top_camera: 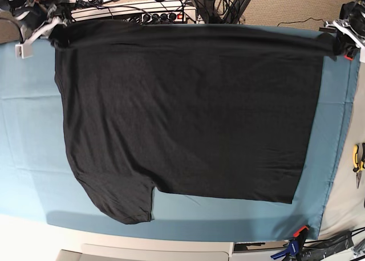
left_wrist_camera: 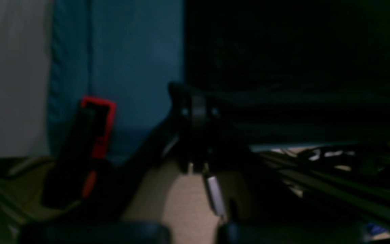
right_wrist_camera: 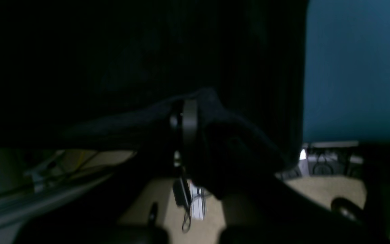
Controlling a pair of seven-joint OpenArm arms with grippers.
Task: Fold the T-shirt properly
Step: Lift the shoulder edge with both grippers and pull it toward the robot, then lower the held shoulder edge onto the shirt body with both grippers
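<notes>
The T-shirt (top_camera: 188, 113) lay spread on the bench (top_camera: 23, 158), its far edge stretched taut between the left pincer (top_camera: 340, 44) and right pincer (top_camera: 55, 32), each pinching one corner, body hanging toward the near side.

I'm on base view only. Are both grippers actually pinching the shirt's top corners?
Observer: Right wrist view shows the right gripper closed with a bunch of the T-shirt caught in it.
Operator: Left one?
Observer: Left wrist view shows the left gripper closed on the shirt's edge, cloth stretched taut away from it.
Operator: Anything beside that arm I can't see?
Observer: A red-and-black clamp stands against the teal table cloth where it drapes over the table edge.
</notes>
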